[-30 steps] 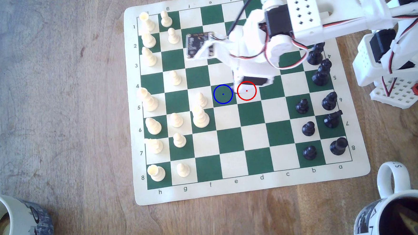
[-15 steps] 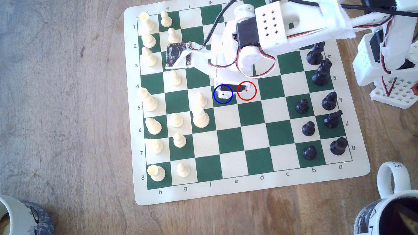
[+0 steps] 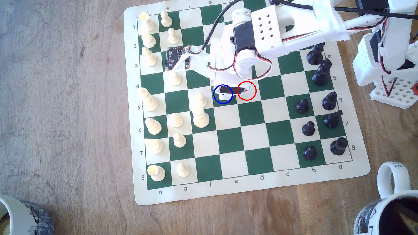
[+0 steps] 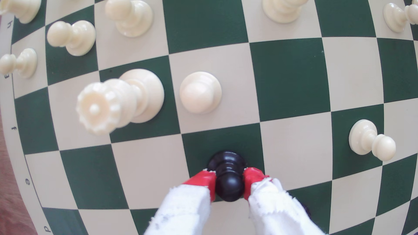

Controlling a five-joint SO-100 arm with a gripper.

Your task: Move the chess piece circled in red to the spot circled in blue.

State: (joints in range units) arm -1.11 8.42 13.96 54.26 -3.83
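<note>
In the wrist view the chess piece (image 4: 228, 178), a glossy black pawn, sits between two red-tipped fingers (image 4: 203, 180), with my gripper (image 4: 229, 180) shut on its neck. Its flared base is over a dark green square (image 4: 221, 142); I cannot tell whether it touches the board. In the exterior view my gripper (image 3: 224, 93) hangs over the spot (image 3: 231, 102), the dark green square with the blue ring, and covers the pawn. The cream square with the red ring (image 3: 250, 95) lies just to the exterior view's right, partly under the gripper body.
A cream pawn (image 3: 201, 99) and a tall cream queen (image 3: 199, 116) stand just to the exterior view's left of the spot. Black pieces (image 3: 307, 128) line the board's right side. Mugs (image 3: 15, 221) sit at both front corners of the table.
The arm moved a little to the exterior view's left and lowered the gripper at the blue ring. In the last half second it only settled slightly.
</note>
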